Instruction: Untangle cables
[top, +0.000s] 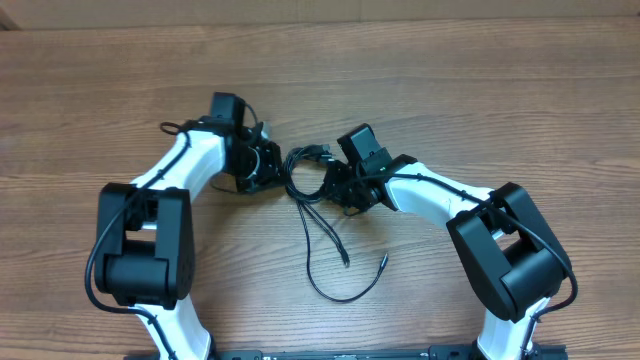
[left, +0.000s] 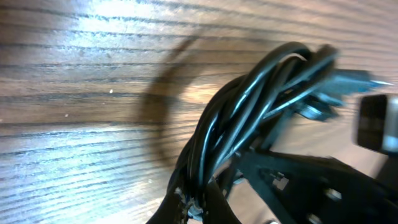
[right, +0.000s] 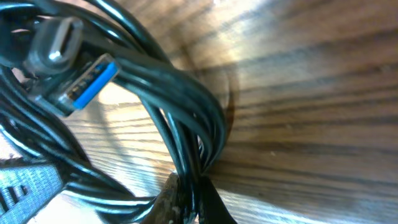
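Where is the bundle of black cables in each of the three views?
Overhead: cables at the centre, loose ends trailing downward.
Left wrist: cables right of centre, rising from the bottom edge.
Right wrist: cables left and centre, converging at the bottom edge.
Shared landmark: the wooden table.

The bench (top: 480, 80) was brown wood with dark grain lines, smooth and a bit shiny where the light hit it. The cables (right: 186, 99) were black, with a smooth, glossy, rubbery skin. 1 plug (right: 87, 84) had a silver metal shell and blue plastic inside. The arms (top: 185, 165) had shiny white and matt black plastic shells.
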